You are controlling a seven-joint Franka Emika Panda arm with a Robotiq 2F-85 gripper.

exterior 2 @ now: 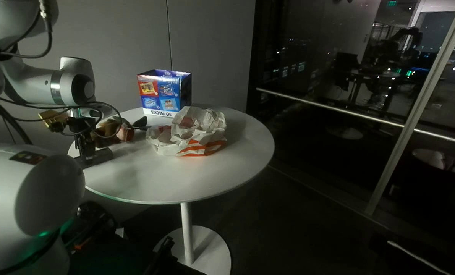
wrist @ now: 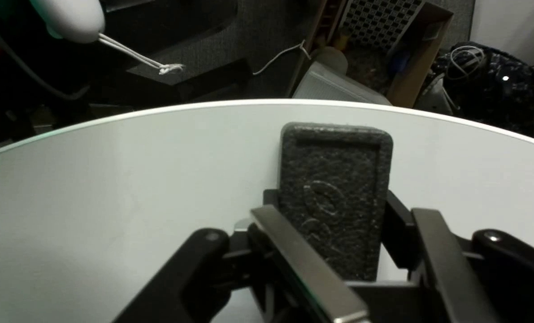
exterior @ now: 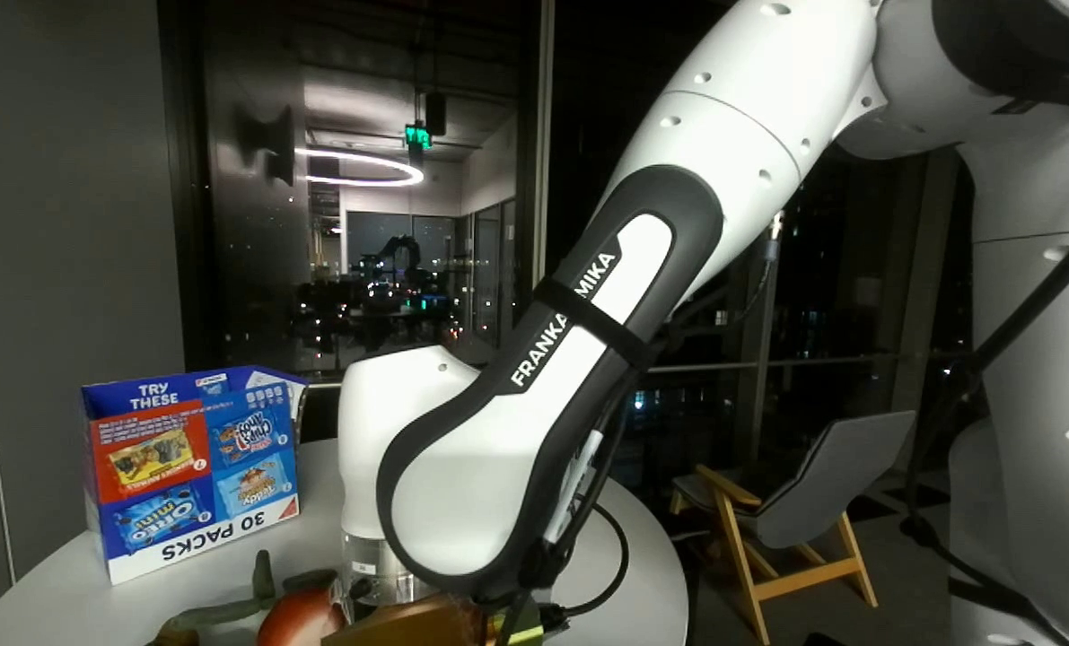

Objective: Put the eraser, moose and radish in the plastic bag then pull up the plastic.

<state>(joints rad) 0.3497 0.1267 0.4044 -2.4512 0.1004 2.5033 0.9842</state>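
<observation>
The eraser, a dark grey felt block, lies on the white table in the wrist view. My gripper has a finger pad against each long side of it and looks shut on it. In an exterior view the gripper points down at the eraser near the table's edge. The radish, reddish with dark green leaves, lies behind the gripper. A brown plush, apparently the moose, lies beside it, partly hidden by cables. The crumpled white and orange plastic bag stands mid-table, its top open.
The round white table has its edge close to the eraser. A blue and red snack box stands at the back, behind the bag; it also shows in an exterior view. Cables loop around the wrist. A window lies beyond the table.
</observation>
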